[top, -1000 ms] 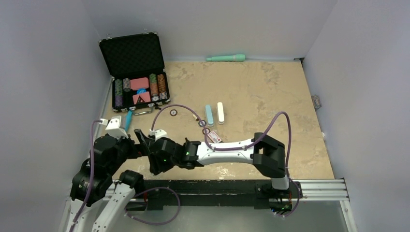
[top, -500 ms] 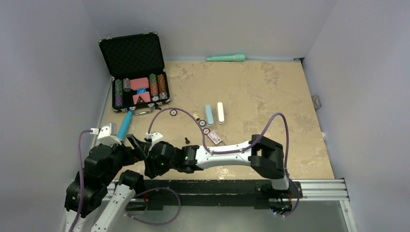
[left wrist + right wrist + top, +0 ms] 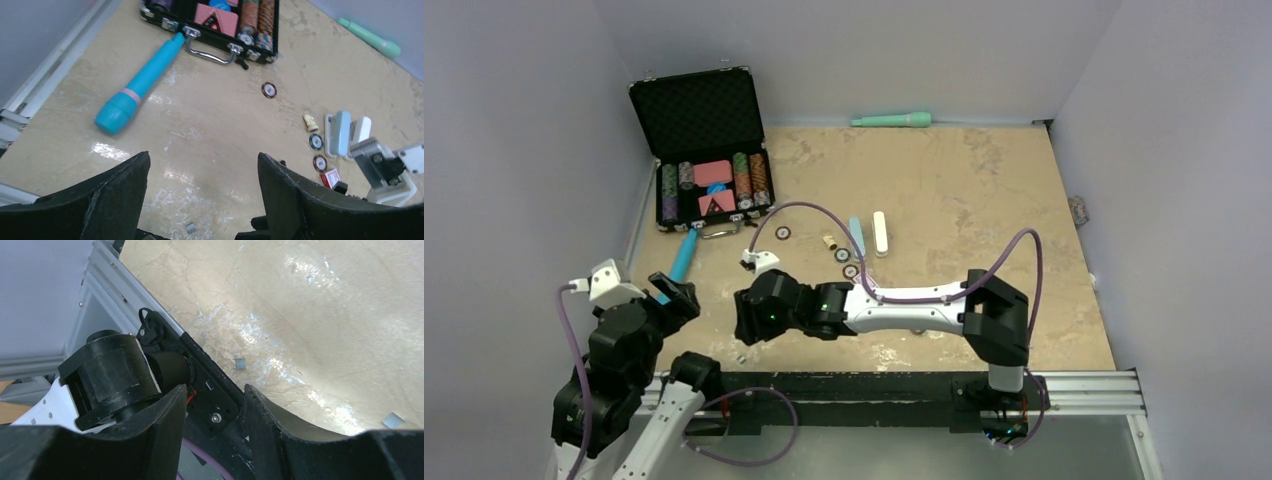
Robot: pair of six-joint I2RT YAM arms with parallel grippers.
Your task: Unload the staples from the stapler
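Observation:
The stapler lies in two parts mid-table, a light blue part [image 3: 856, 237] and a white part [image 3: 880, 232]; both show in the left wrist view, blue [image 3: 341, 132] and white [image 3: 363, 128]. Small silvery staple pieces lie near the table's front edge [image 3: 740, 357], [image 3: 190, 228], [image 3: 240, 363], [image 3: 393, 420]. My left gripper [image 3: 676, 297] is open and empty, raised at the front left [image 3: 202, 165]. My right gripper [image 3: 742, 330] reaches left across the front, open and empty [image 3: 215, 395], over the table.
An open black poker case [image 3: 709, 160] stands at the back left. A blue marker [image 3: 682, 258] lies in front of it. Loose chips [image 3: 842, 255], a small beige piece [image 3: 830, 241] and a red card [image 3: 330, 177] lie near the stapler. A mint pen [image 3: 892, 120] lies by the back wall.
The two grippers, close together before, have parted. My left arm has drawn back to the left and the near edge. My right gripper has shifted slightly toward the back. A staple piece now lies by the front edge.

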